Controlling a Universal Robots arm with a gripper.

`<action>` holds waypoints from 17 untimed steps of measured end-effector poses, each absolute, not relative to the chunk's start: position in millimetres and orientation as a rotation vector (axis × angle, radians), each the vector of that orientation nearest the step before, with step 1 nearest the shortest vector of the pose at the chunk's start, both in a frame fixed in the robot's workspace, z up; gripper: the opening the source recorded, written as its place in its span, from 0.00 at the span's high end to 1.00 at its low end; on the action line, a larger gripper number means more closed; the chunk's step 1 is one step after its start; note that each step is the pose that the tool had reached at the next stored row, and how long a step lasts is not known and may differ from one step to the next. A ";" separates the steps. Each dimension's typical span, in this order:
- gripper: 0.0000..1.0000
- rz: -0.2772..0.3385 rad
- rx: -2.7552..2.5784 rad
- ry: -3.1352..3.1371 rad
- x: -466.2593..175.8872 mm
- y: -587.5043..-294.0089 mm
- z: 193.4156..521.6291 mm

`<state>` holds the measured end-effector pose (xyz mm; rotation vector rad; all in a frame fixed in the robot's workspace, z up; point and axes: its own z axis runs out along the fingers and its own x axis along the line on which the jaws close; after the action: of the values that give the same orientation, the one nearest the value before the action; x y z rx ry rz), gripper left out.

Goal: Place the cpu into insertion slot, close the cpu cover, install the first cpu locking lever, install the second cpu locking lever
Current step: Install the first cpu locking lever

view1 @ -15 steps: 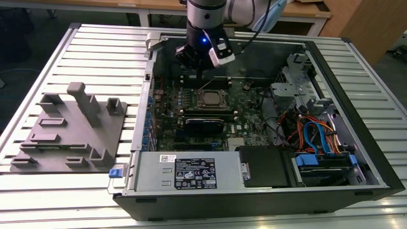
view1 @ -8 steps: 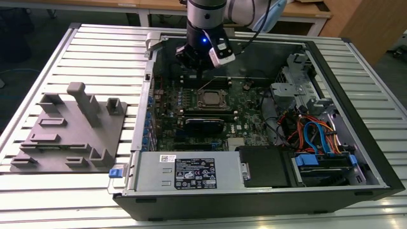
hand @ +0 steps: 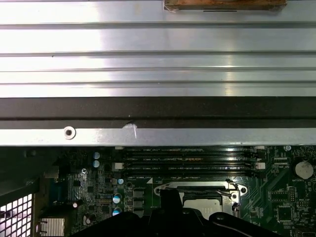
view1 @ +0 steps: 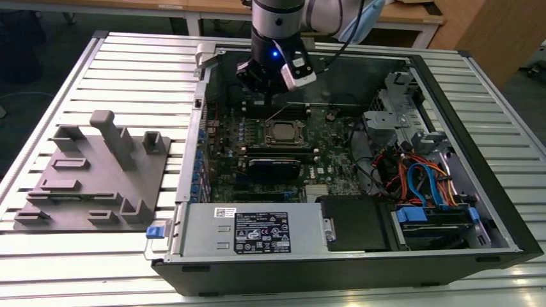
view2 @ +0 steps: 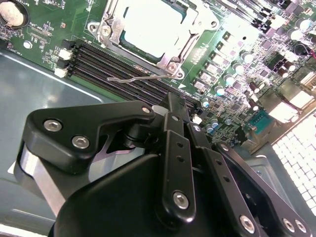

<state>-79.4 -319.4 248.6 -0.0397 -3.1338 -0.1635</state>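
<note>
Your claw point(view2: 178, 109) hangs pinched together and holding nothing, just far of the cpu point(view2: 148, 24) seated mid-board under its cpu cover point(view2: 109, 30); the thin wire locking lever point(view2: 133, 78) between them looks stiff, springy and slippery, so push near its free end.

we see open computer case point(view1: 341, 275) on slatted table point(view1: 137, 70); grey fixture block point(view1: 94, 185) outside the case, on the exterior view's left; inside the case: power supply point(view1: 247, 231), memory slots point(view2: 113, 61), blue and orange cables point(view1: 422, 182)
</note>
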 end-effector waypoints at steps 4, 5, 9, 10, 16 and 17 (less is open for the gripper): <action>0.90 -0.163 -0.040 -3.134 -79.2 -319.4 248.6; 0.90 -0.163 -0.040 -3.134 -79.2 -319.4 248.6; 0.90 -0.164 -0.040 -3.134 -78.9 -319.4 248.6; 0.90 -0.164 -0.040 -3.134 -78.9 -319.4 248.6; 0.90 -0.163 -0.041 -3.134 -78.8 -319.4 248.6; 0.90 -0.163 -0.041 -3.134 -78.8 -319.4 248.6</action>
<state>-78.8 -319.4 248.6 -0.0406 -3.1338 -0.1635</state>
